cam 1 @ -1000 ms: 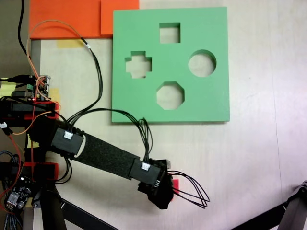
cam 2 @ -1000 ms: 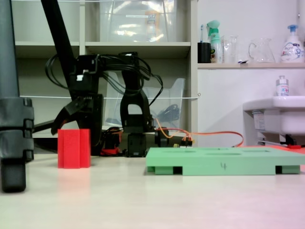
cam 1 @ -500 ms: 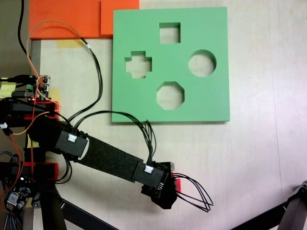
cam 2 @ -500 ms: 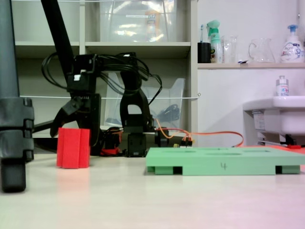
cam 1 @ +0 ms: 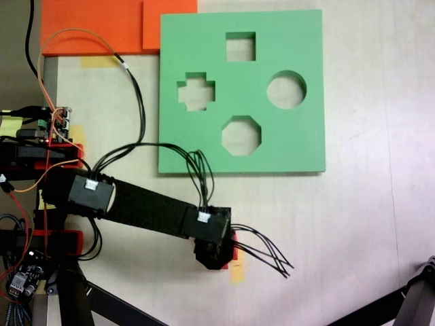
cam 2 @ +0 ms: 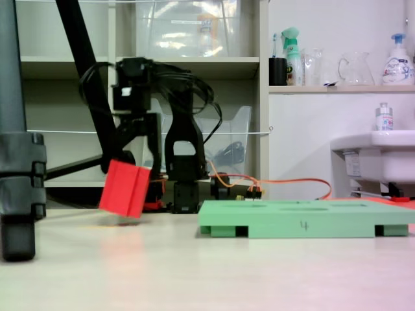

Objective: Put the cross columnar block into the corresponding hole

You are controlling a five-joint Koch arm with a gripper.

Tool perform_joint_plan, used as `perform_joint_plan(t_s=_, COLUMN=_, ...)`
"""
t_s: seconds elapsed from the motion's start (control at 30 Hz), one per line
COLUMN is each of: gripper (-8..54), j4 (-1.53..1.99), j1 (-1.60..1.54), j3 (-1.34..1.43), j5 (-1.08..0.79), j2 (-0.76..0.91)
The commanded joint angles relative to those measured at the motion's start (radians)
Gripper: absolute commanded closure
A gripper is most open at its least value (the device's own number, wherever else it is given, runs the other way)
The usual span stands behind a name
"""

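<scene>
Pale tabletop (cam 2: 272, 272); green board (cam 2: 305, 217) marked "4"; end effector (cam 2: 126, 162) clamps tilted red block (cam 2: 125, 188).

The pale table (cam 1: 367, 224) carries a green foam board (cam 1: 292, 142) (four cutouts) and orange sheets (cam 1: 88, 24).

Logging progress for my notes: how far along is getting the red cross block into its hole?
Done: the claw has picked up the red cross block, which hangs tilted, clear of the table, in a fixed view. In hand: the carry; the block is well short of the green board. Left: moving it over the plus-shaped hole, which is empty, aligning it and pushing it in.
</scene>
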Motion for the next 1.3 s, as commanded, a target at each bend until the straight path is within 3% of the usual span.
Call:
perform_joint_plan(t_s=0.0, gripper=19.9, j4=0.098, j1=-0.041, j3=-0.018, j5=0.074, j2=0.107)
perform_joint_plan(t_s=0.23, gripper=22.3, j4=0.110, j1=-0.357, j3=-0.020, j5=0.325, j2=0.261)
perform_joint_plan(t_s=0.43, gripper=22.3, j4=0.034, j1=-0.747, j3=-0.029, j5=0.681, j2=0.268)
perform_joint_plan(t_s=0.57, gripper=22.3, j4=-0.098, j1=-0.928, j3=-0.028, j5=0.813, j2=0.224)
perform_joint_plan(t_s=0.87, gripper=22.3, j4=-0.279, j1=-1.104, j3=-0.029, j5=0.928, j2=0.089)
perform_joint_plan(t_s=1.27, gripper=22.2, j4=-0.296, j1=-1.149, j3=-0.026, j5=1.008, j2=0.074)
